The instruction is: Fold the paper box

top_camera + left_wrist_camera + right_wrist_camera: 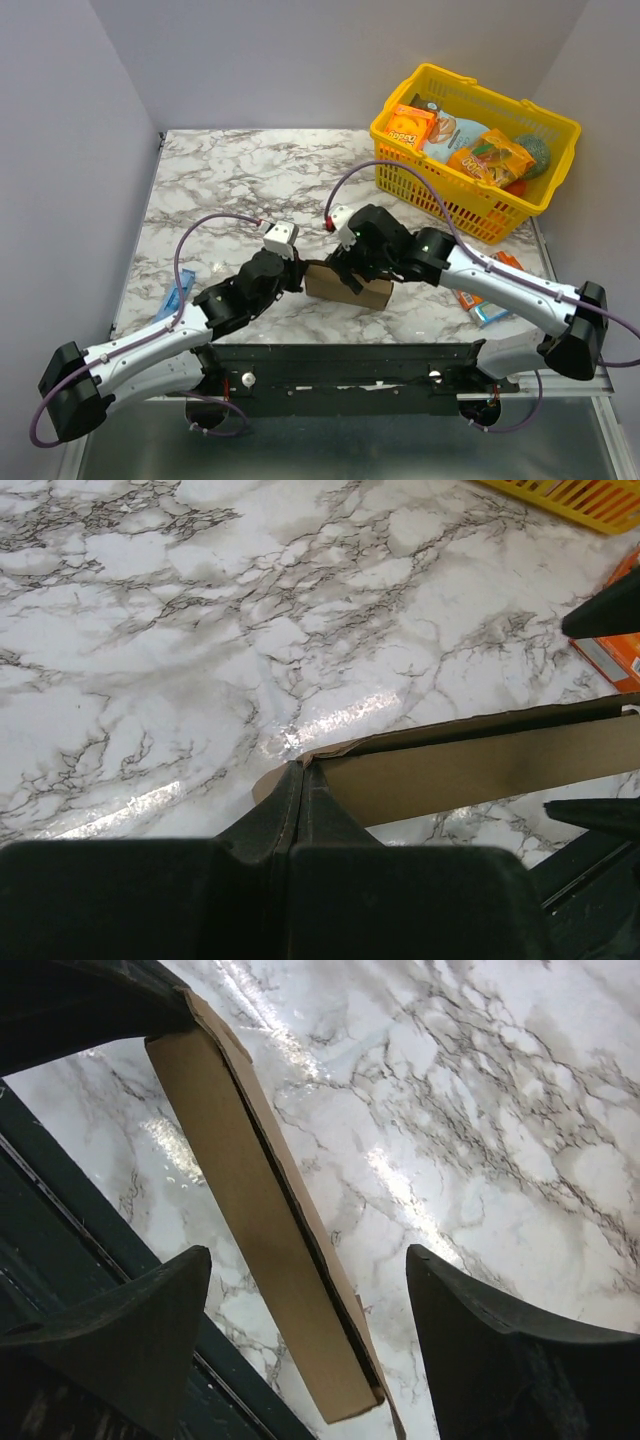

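The paper box (348, 285), plain brown and opened out, stands on edge near the table's front, between the two grippers. My left gripper (300, 270) is shut on the box's left end; in the left wrist view its fingers (300, 800) pinch the cardboard corner, and the box (470, 765) runs off to the right. My right gripper (352, 268) is open and straddles the box's other end. In the right wrist view its fingers (160, 1310) stand wide on either side of the box (250, 1210), apart from it.
A yellow basket (475, 150) full of snack packs stands at the back right. Orange and blue packets (480, 300) lie by the right arm, and a blue item (175, 300) lies at the left edge. A black rail (350, 360) runs along the near table edge.
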